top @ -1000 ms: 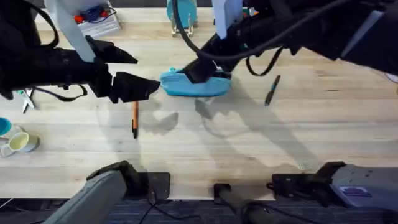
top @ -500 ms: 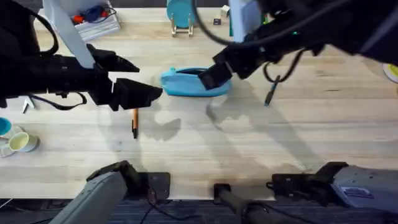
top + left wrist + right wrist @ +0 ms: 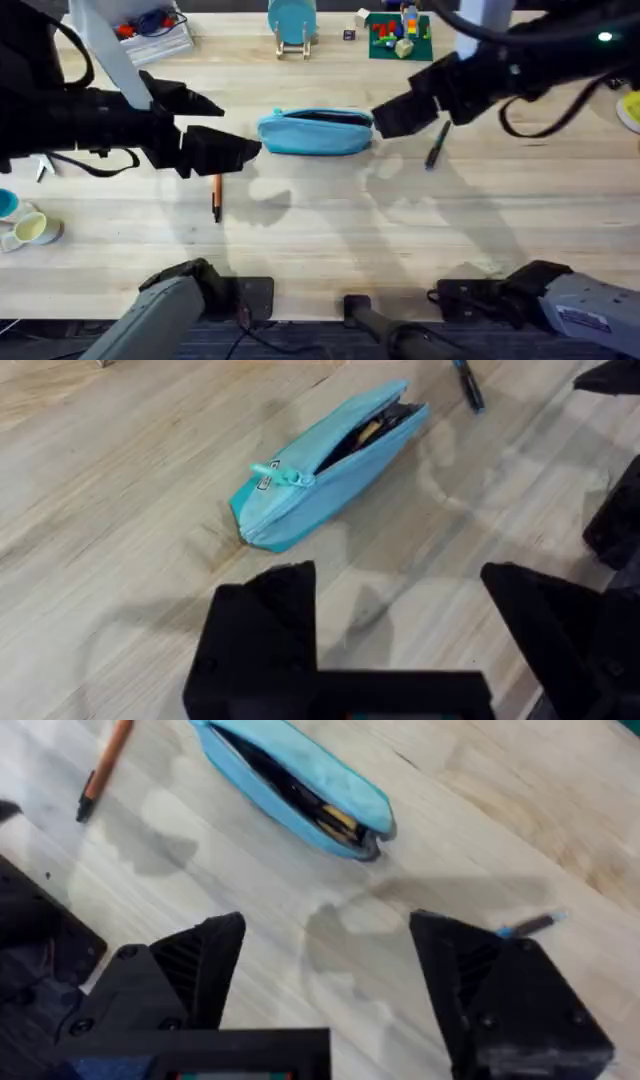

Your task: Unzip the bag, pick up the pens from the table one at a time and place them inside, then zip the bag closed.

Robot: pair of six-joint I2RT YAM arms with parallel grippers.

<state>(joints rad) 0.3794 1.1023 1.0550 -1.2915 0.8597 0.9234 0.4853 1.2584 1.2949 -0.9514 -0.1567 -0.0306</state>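
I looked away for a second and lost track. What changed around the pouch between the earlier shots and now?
The right gripper left the light blue fabric pouch and withdrew rightward, open and empty. The pouch sits unzipped. The left gripper stayed nearly still in the air, and the orange pen and the dark pen stayed put on the wooden table.

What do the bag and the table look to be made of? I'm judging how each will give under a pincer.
The bag looks like soft woven fabric with a matte light blue finish: its sides sag and crease around the open zipper. The table looks like pale wood in plank strips, with visible grain lines and seams and a dull, smooth surface; whether it is solid wood or veneer cannot be told.
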